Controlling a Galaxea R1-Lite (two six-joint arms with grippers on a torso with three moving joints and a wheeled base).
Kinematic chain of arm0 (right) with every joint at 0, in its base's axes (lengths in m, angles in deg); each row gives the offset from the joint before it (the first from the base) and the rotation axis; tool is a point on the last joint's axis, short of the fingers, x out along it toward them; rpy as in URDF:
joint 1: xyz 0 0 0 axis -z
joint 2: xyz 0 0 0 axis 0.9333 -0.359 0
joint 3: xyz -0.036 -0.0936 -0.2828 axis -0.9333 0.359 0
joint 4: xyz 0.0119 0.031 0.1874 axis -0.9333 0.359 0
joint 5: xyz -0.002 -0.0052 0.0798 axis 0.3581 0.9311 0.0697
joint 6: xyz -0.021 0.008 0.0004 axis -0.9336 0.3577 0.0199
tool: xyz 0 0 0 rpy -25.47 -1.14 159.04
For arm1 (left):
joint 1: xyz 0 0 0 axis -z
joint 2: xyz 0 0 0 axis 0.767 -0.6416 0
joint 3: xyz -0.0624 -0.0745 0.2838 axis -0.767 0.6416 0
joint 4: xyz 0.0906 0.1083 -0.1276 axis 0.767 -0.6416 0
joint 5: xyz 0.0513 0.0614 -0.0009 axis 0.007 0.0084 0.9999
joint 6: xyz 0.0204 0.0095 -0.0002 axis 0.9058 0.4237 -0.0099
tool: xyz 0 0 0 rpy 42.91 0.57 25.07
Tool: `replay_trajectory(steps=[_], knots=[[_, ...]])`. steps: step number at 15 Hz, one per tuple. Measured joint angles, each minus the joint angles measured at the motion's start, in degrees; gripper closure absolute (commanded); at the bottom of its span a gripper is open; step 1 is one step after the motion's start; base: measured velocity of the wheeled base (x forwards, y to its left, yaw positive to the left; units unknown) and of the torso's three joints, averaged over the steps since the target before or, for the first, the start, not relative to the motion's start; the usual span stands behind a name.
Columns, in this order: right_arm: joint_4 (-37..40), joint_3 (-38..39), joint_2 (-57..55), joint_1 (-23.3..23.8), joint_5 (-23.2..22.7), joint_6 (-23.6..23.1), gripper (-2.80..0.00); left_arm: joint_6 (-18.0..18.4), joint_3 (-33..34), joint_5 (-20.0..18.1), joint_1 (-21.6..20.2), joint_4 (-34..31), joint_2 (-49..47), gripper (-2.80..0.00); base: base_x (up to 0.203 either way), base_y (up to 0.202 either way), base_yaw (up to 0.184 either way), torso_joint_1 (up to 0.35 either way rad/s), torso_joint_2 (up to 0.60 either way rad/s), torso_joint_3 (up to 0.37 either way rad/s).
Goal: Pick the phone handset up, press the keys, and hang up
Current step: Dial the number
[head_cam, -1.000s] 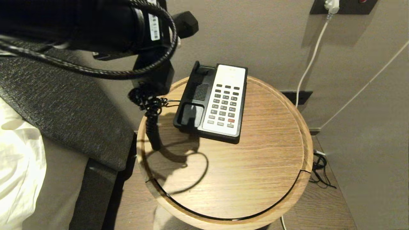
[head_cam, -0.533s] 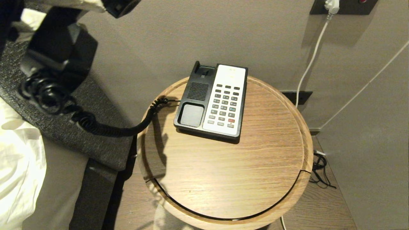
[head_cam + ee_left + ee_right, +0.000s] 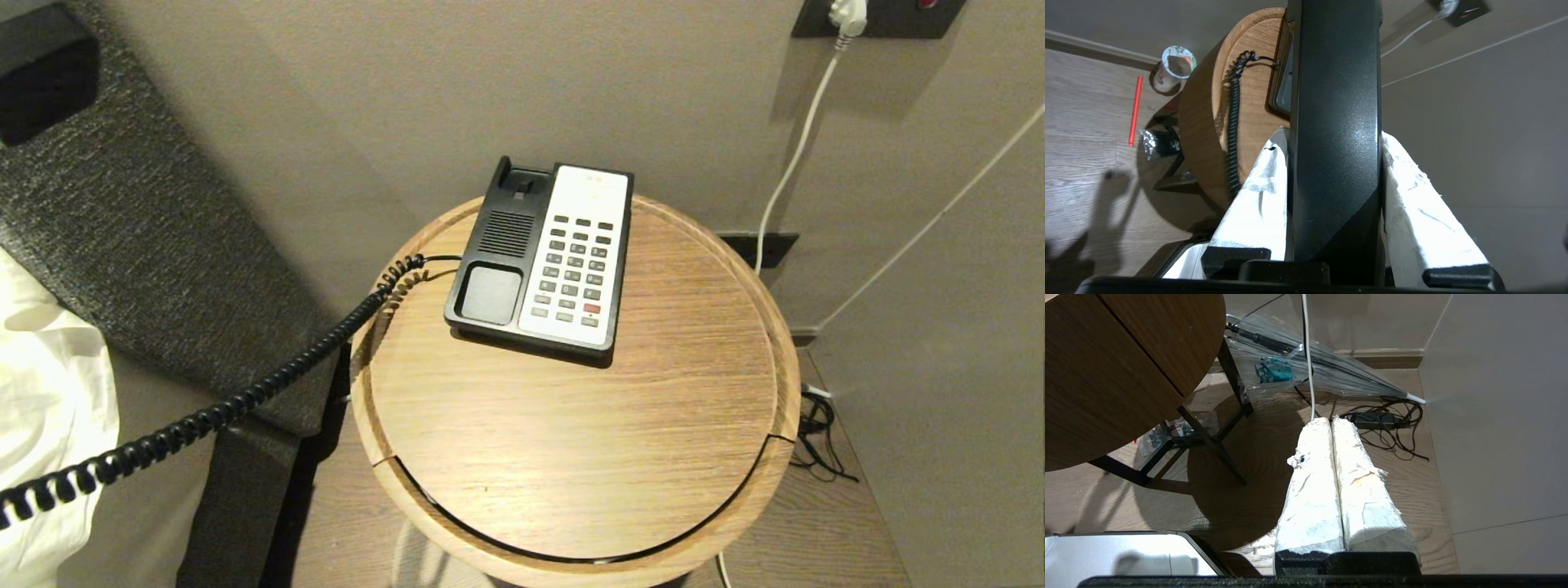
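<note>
The black phone handset [image 3: 1335,102] fills the middle of the left wrist view, and my left gripper [image 3: 1333,132] is shut on it, its white-wrapped fingers [image 3: 1257,192] pressed against both sides. Only one end of the handset is in the head view, at the upper left edge. The black coiled cord [image 3: 245,400] runs taut from the phone base [image 3: 500,237] off the lower left edge. The base sits on the round table with its cradle bare. The keys [image 3: 571,273], dark grey with one red, lie uncovered in the white faceplate. My right gripper [image 3: 1331,420] hangs shut and parked low beside the table, above the floor.
The round wooden table [image 3: 571,457] stands against a beige wall. A grey headboard [image 3: 147,245] and white bedding [image 3: 41,392] are on the left. A white cable [image 3: 796,155] runs to a wall socket. Cables [image 3: 816,433], a cup [image 3: 1173,67] and a clear umbrella [image 3: 1310,371] lie on the floor.
My left arm has carried the handset away to the left and mostly out of the head view. The cord, bunched by the base before, now stretches out straight.
</note>
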Motion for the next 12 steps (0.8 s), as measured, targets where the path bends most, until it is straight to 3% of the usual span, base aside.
replay_trajectory(steps=[3,6,12], knots=[[-0.1,0.0,0.0,-0.1,-0.1,0.0,0.00,3.0,4.7,-0.8,-2.0,2.3,7.1,0.00,0.000,0.000,0.000,0.000,0.00,0.000],[-0.1,0.0,0.0,-0.1,0.0,-0.2,0.00,6.4,9.8,-0.9,-2.8,10.1,12.0,0.00,0.000,0.000,0.000,0.000,0.00,0.000],[-0.1,0.0,0.0,0.0,0.1,0.9,0.00,5.9,15.1,-2.0,-3.9,12.6,16.4,0.00,0.000,0.000,0.000,0.000,0.00,0.000]])
